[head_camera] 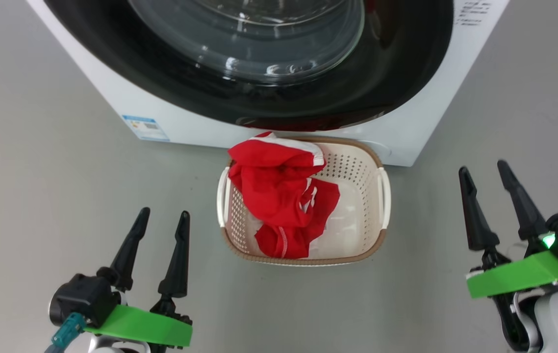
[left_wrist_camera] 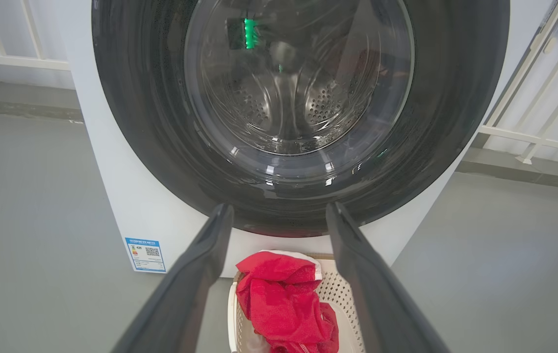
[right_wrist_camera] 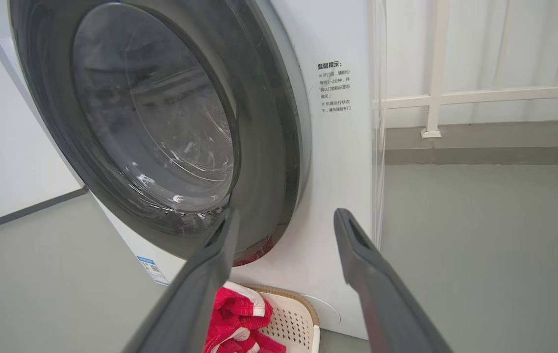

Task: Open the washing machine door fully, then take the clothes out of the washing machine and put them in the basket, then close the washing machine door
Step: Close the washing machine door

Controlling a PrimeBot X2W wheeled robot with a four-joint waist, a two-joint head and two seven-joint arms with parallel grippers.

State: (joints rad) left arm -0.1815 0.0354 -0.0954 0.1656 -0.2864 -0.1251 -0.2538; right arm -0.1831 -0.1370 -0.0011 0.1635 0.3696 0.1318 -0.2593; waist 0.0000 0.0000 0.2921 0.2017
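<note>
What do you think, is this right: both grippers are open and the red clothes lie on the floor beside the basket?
No. The head view shows the clothes inside the basket, not on the floor beside it. The rest holds: the left gripper and the right gripper are both open.

Smooth grey floor (head_camera: 38, 171), white railing (right_wrist_camera: 480, 94) behind

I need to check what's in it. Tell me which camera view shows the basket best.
Head view: the whole basket shows from above, rim and both handles, with the red clothes lying inside. The left wrist view cuts the basket off at its bottom edge; the right wrist view catches one corner.
</note>
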